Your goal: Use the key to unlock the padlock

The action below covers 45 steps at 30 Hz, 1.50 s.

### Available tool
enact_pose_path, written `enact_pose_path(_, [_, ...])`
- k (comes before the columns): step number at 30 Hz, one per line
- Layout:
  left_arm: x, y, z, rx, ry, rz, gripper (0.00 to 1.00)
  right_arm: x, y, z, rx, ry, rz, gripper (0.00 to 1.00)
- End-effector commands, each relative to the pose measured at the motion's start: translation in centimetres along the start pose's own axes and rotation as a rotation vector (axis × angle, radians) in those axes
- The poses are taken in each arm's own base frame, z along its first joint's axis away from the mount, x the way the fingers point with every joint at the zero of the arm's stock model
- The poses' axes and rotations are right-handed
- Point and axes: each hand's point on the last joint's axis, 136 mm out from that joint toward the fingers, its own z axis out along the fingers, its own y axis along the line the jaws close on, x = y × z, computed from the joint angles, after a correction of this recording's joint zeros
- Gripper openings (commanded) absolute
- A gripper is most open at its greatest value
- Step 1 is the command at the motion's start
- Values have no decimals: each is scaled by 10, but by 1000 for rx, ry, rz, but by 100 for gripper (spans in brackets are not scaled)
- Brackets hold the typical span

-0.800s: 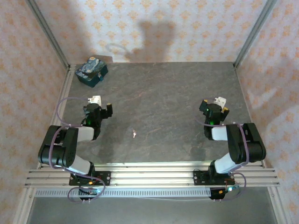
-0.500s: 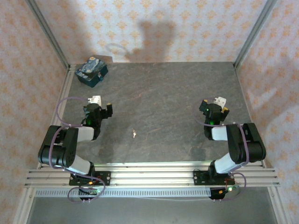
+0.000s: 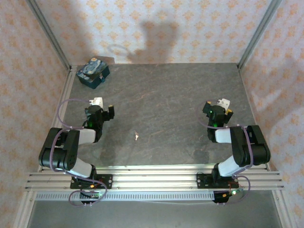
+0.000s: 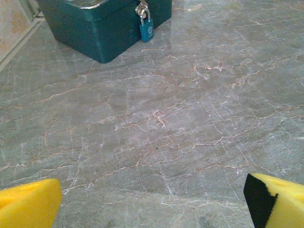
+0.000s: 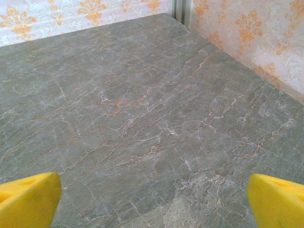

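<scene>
left arm point(image 3: 71, 142) folded, right arm point(image 3: 243, 142) folded, jaws wide

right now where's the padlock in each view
top external: far left corner, on the tin box, too small to make out.
left wrist: padlock hangs top centre on the tin's front.
right wrist: faces the far right corner of the table, away from the tin.
shared landmark: tin box.

Blue padlock point(image 4: 146, 29) on tin point(image 4: 99, 35); key point(image 3: 136, 136) on table point(image 3: 180, 99).

Blue tin box point(image 3: 93, 74), swirl-print lid, far-left corner of surface point(image 3: 166, 104). Surface grey, veined, marble-look. Walls point(image 3: 156, 28): pale wallpaper, orange floral motif. Aluminium rails point(image 3: 152, 178), near edge.
</scene>
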Motion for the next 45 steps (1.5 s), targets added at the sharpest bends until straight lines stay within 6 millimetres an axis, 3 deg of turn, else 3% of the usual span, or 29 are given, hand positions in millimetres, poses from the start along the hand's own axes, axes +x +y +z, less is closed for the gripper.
enact_pose_path(1, [-17,1,2,-17,-50,9,100,-5,4,1,-8,-10,-4,99])
enact_pose_path(27, [-21,4,2,-28,-39,0,100,-5,4,0,-13,-10,-4,99])
enact_pose_path(32, [-61,19,-4,-129,42,-24,100,-23,14,-5,-54,25,-39,99])
enact_pose_path(36, [-111,32,-4,-187,62,-164,100,-52,15,-13,-33,77,-4,99])
enact_pose_path(42, [-171,34,36,-238,211,-280,100,-82,37,-21,-76,186,126,100])
enact_pose_path(45, [-179,39,69,-294,329,-317,100,-86,56,-24,-122,224,156,99])
